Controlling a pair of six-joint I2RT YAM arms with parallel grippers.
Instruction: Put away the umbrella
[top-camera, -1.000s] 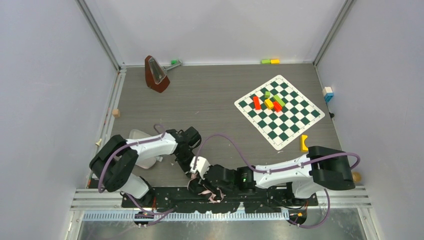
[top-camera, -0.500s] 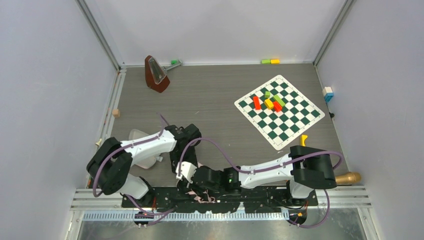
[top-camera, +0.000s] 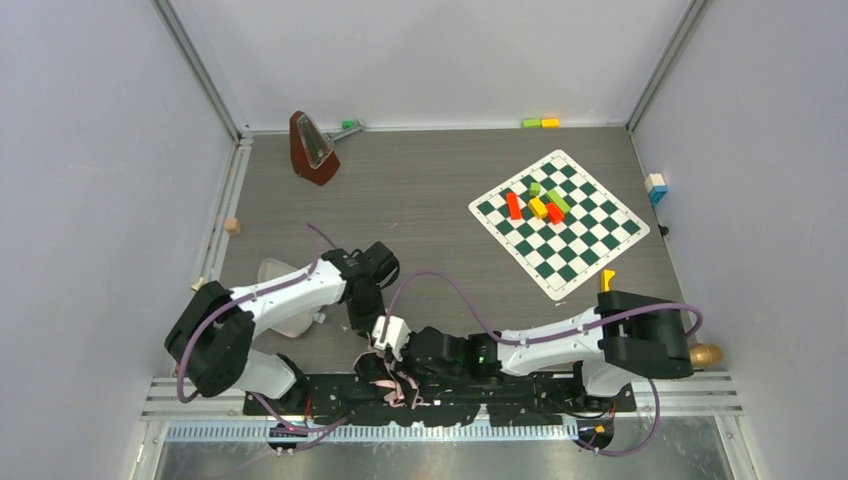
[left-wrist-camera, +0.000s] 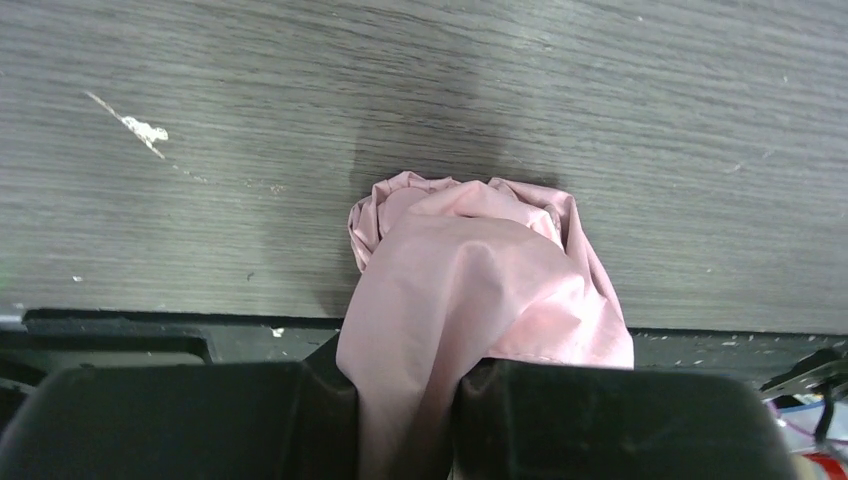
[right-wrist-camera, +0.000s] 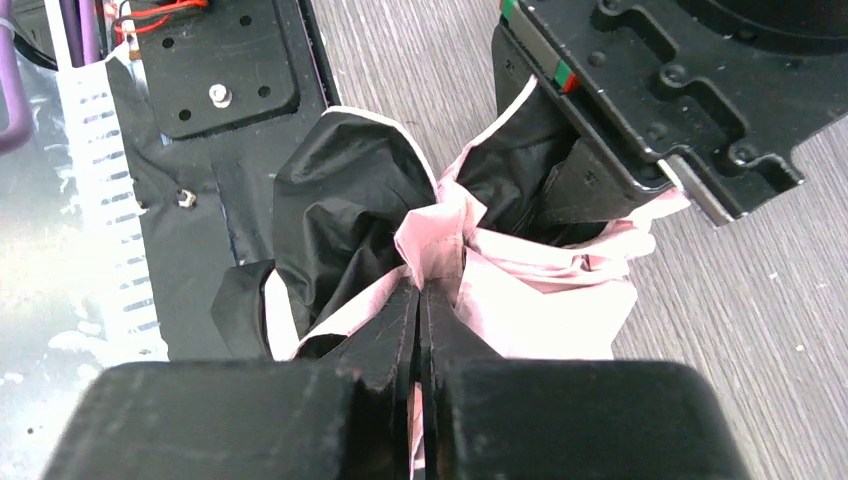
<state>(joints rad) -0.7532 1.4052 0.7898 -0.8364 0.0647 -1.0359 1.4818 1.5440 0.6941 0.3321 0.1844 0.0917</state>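
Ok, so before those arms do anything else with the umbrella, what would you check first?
1. Left gripper gripping the umbrella: ok, pink cloth is clamped in it.
2. Right gripper gripping too: ok, shut on a pink fold.
3. Umbrella folded neatly: not ok, the cloth is crumpled and loose.
4. Which end of it is which: cannot tell, only bunched cloth shows.
5. Chessboard out of the way: ok, it lies far off to the right.
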